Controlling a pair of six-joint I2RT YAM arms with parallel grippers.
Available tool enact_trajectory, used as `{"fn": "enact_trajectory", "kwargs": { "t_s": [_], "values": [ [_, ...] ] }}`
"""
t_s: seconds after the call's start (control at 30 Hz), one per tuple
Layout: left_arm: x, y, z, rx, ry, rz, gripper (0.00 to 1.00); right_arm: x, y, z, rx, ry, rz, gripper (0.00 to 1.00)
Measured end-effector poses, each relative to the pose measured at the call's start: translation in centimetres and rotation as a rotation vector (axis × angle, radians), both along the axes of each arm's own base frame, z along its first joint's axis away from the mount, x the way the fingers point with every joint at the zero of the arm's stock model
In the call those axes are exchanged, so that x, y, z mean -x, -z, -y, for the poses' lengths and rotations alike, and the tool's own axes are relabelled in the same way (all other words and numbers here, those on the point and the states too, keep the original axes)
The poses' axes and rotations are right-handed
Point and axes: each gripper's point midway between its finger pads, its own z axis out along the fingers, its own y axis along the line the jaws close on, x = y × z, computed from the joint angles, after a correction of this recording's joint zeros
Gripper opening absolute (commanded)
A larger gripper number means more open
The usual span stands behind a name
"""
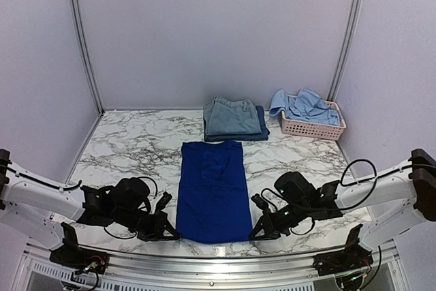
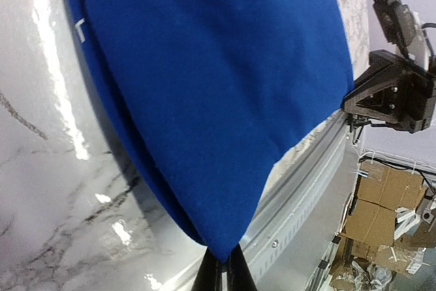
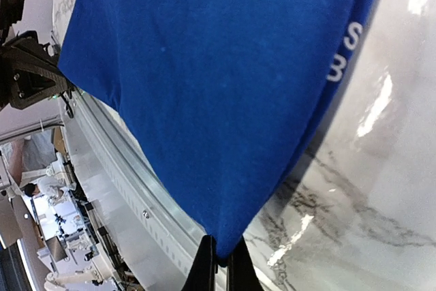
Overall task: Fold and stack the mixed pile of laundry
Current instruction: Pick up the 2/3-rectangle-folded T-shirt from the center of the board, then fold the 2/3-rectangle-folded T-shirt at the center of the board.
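Marble surface [image 1: 136,141] carries the blue shirt [image 1: 212,189] at centre, its long axis running straight away from the arms toward the folded stack [image 1: 233,119]. The left hand [image 2: 221,267] pinches its near left corner and the right hand [image 3: 219,260] its near right, both clamped tight, probably through every layer.

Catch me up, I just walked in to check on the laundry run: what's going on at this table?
Both arms hold the royal-blue T-shirt, a long folded strip on the marble table: the left gripper is shut on its near left corner, the right gripper on its near right corner. Behind it sits a folded stack, denim over navy; light-blue garments wait in the pink basket at far right.
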Motion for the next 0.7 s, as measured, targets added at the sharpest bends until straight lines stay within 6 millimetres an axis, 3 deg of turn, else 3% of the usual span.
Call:
{"fn": "enact_trajectory", "kwargs": {
  "t_s": [0.2,0.33,0.47,0.6,0.7],
  "values": [
    [1.0,-3.7,0.4,0.105,0.033,0.030,0.00,2.3,-1.6,-0.5,-0.023,-0.040,-0.013,0.00],
    [0.6,-5.8,-0.1,0.113,0.019,0.049,0.00,1.6,-3.9,-0.7,-0.040,-0.011,0.005,0.00],
    [-2.4,-8.2,0.1,0.117,-0.028,0.090,0.00,-2.4,-7.1,-0.7,-0.082,0.072,0.062,0.00],
    [-7.3,-10.2,0.4,0.110,-0.092,0.143,0.00,-8.4,-9.1,0.1,-0.077,0.146,0.138,0.00],
    [-11.4,-10.3,0.4,0.082,-0.131,0.171,0.00,-12.7,-9.4,0.2,-0.047,0.159,0.179,0.00]
  ]
}}
